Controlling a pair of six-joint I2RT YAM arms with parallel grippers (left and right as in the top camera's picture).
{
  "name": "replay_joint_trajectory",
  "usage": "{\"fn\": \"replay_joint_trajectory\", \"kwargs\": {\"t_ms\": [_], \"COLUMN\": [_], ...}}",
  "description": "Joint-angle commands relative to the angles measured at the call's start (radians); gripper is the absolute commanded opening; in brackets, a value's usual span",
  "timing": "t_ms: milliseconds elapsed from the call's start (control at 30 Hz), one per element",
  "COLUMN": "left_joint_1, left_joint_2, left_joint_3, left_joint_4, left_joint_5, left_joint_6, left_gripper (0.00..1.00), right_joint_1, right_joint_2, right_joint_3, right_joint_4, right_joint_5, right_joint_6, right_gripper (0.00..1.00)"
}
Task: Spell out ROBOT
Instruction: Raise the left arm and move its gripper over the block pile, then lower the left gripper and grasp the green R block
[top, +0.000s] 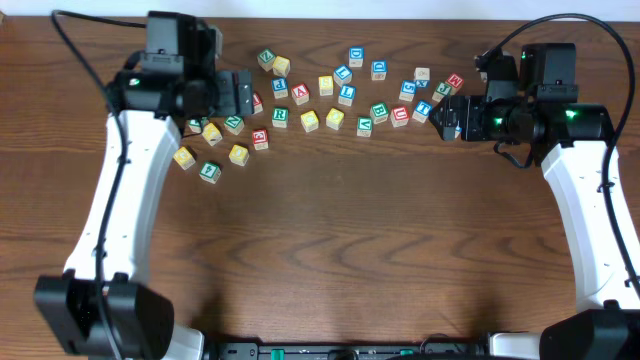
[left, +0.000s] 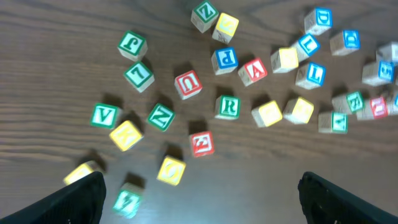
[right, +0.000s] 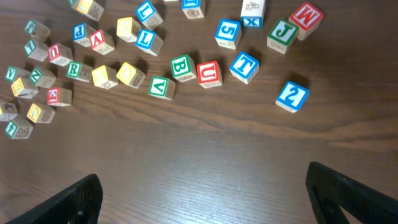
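Both arms stretched fwd, white forearms leaning slightly inward. L arm (top: 125, 190) ends in L gripper (top: 243, 93), pointing toward centre, jaws spread wide, nothing between them. Its dark fingers (left: 81, 198) fill the bottom corners of the L wrist view. R arm (top: 590, 210) mirrors it. R gripper (top: 446, 116) is also wide apart & empty.
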Motion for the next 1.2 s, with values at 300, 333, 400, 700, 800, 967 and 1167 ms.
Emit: {"fn": "replay_joint_trajectory", "kwargs": {"t_ms": [300, 333, 400, 700, 800, 967, 1167], "left_joint_1": [-0.109, -0.116, -0.130, -0.171, -0.173, -0.174, -0.174], "left_joint_2": [0.132, 0.143, 0.164, 0.208, 0.213, 0.261, 0.359], "left_joint_3": [0.021, 0.021, 0.021, 0.021, 0.021, 0.021, 0.021], "left_joint_4": [0.103, 0.112, 0.132, 0.184, 0.192, 0.203, 0.238], "left_joint_5": [-0.021, -0.021, -0.025, -0.120, -0.160, -0.177, -0.179], "left_joint_6": [-0.159, -0.159, -0.170, -0.221, -0.217, -0.182, -0.133], "left_gripper": [0.97, 0.97, 0.96, 0.95, 0.95, 0.95, 0.89], "right_joint_1": [-0.013, -0.013, -0.013, -0.013, -0.013, -0.013, -0.013], "right_joint_2": [0.000, 0.000, 0.000, 0.000, 0.000, 0.000, 0.000], "right_joint_3": [0.020, 0.020, 0.020, 0.020, 0.020, 0.020, 0.020], "right_joint_4": [-0.002, -0.002, -0.002, -0.002, -0.002, -0.002, -0.002], "right_joint_5": [-0.006, -0.006, -0.006, -0.006, -0.006, -0.006, -0.006], "right_joint_6": [-0.005, -0.005, -0.005, -0.005, -0.005, -0.005, -0.005], "right_gripper": [0.99, 0.99, 0.99, 0.99, 0.99, 0.99, 0.99]}}
